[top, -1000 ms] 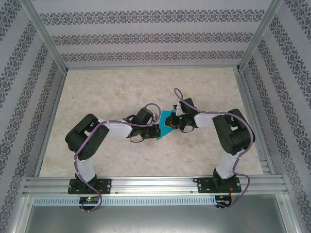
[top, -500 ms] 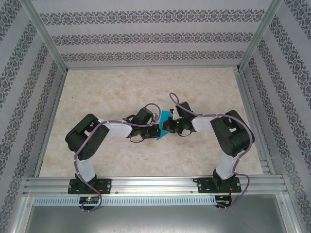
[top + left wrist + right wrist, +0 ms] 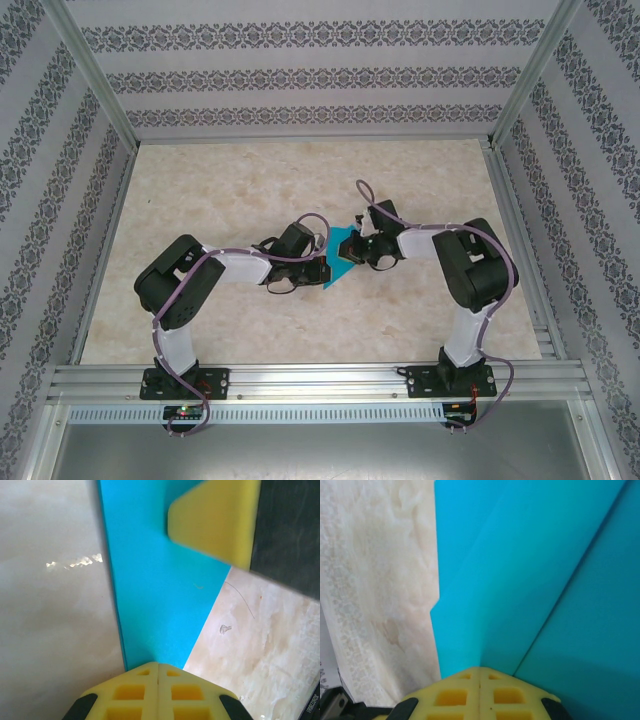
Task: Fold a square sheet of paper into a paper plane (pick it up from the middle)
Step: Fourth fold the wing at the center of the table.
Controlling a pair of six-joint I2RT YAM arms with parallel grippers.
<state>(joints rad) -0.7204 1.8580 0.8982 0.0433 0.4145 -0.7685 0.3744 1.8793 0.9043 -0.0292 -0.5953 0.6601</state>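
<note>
near side: left hand [image 3: 158,675] has its fingers pressed together, tips down on a pointed corner of the square sheet of paper [image 3: 155,590], which narrows to a point right at the tips. can't tell if a layer is caught between them or they're just pinning it flat

sheet lies mid tabletop [image 3: 250,190] between the two hands, already part-folded: angled flaps, and a straight crease [image 3: 570,580] running diagonally away from the right fingertips

just beyond it, right hand [image 3: 480,677] is also pressed together, tips on the sheet beside that crease, same caveat on pinch vs press. its yellow pad [image 3: 215,520] shows top right in the left wrist view, over the paper

my read: the step in hand is setting a fold, one hand anchoring, the other running the crease. to do it well:
- left as anchor, steady down-pressure, no sliding, or the thin sheet skates on the smooth tabletop
- drag right along the fold line, not across it, tips flat and low
- slow stroke, thin paper buckles ahead of the pad if pushed fast
- check flap edges line up before hardening the crease, a skewed fold carries into the wings
</note>
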